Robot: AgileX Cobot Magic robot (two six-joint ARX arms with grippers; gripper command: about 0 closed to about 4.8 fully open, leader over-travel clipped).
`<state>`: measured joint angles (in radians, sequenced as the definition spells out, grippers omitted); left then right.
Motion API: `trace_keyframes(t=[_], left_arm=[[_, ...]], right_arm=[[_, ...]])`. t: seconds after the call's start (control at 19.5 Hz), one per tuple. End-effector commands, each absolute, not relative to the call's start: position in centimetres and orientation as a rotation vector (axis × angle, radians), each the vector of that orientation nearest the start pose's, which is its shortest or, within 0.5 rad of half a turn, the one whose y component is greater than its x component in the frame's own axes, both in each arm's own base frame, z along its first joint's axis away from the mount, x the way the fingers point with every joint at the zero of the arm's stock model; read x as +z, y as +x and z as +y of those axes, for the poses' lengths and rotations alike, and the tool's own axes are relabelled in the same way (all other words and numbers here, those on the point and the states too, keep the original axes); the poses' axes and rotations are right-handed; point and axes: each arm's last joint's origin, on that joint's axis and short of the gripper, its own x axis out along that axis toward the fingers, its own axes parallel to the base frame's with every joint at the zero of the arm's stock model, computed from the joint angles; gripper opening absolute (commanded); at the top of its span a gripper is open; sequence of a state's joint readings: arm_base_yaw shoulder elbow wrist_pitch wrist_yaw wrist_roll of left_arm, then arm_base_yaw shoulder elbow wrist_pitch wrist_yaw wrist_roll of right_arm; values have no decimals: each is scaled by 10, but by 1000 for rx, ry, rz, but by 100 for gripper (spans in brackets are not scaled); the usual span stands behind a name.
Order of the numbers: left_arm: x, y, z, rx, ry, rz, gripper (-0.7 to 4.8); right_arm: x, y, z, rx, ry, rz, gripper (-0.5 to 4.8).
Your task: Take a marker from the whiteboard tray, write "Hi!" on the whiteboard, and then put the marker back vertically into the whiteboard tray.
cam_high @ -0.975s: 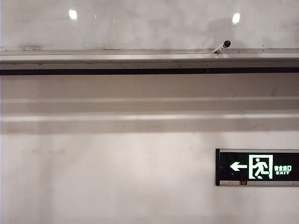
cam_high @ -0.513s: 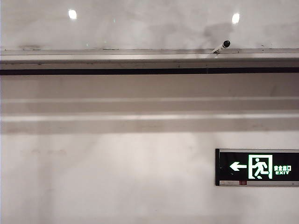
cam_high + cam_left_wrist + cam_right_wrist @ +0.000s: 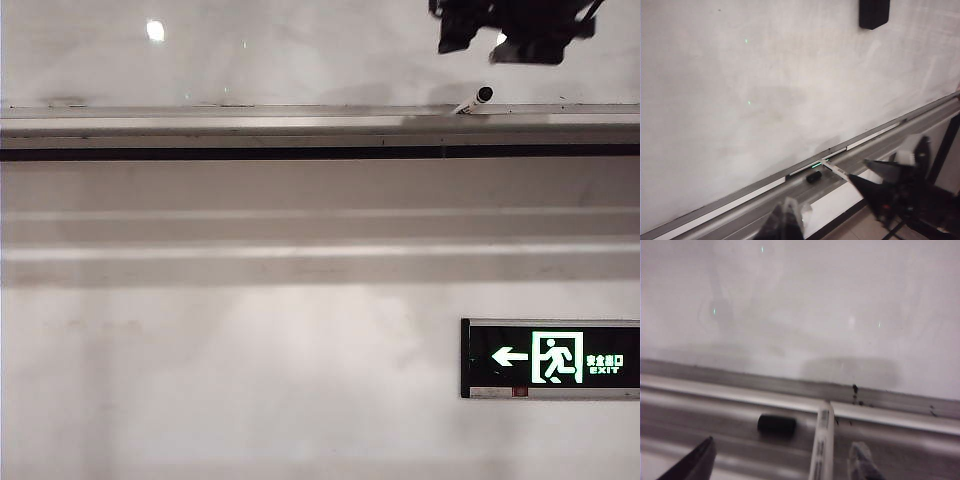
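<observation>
Zero steps done, judging by the blank whiteboard (image 3: pixel 300 50); marker (image 3: pixel 478 98) leaning unheld in whiteboard tray (image 3: pixel 250 125) at 1 o'clock of the exterior view. Right gripper (image 3: pixel 781 462) spread wide and empty at its 12 o'clock; left gripper (image 3: pixel 830 210) short of the tray, shut and empty; leaves pick-up, writing, return.

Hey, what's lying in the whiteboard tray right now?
The whiteboard tray holds the marker, lying across it, and a small black cap-like piece beside it. The open right gripper hovers there, its fingers either side; the marker's lower end runs out of frame.
</observation>
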<state>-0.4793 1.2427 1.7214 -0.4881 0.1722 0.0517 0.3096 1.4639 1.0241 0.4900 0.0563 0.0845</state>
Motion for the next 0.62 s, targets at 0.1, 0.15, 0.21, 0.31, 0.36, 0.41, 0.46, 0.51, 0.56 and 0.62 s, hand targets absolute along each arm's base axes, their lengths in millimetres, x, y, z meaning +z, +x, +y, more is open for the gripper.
trace_keyframes(t=[0.1,0.15,0.21,0.31,0.36,0.41,0.46,0.51,0.56,0.62], left_arm=[[521,192,-106,-658,49,-27,-6],[521,192,-106,-658,49,-26,-6],[521,192,-106,-658,49,-27,-6],[521,192,-106,-659,49,-26,-6],[521,192,-106,-659,49,-25,-6],[521,192,-106,-659,49,-25,-6],[521,192,-106,-659,49,-25,-6],[521,192,-106,-659,49,-25,-6],[521,192,-106,-659,49,-26,-6],[521,192,-106,-658,49,-27,-6]], right_arm=[[310,332,103,233,90,-56,345],[306,335,104,232,88,-45,345],[303,337,102,220,86,-36,345],[299,340,101,189,84,-29,345],[298,342,98,179,85,-35,345],[297,344,95,171,85,-36,345],[296,345,94,165,85,-37,345],[295,347,90,161,85,-38,345],[294,348,88,170,84,-37,345],[294,349,86,189,84,-38,336]])
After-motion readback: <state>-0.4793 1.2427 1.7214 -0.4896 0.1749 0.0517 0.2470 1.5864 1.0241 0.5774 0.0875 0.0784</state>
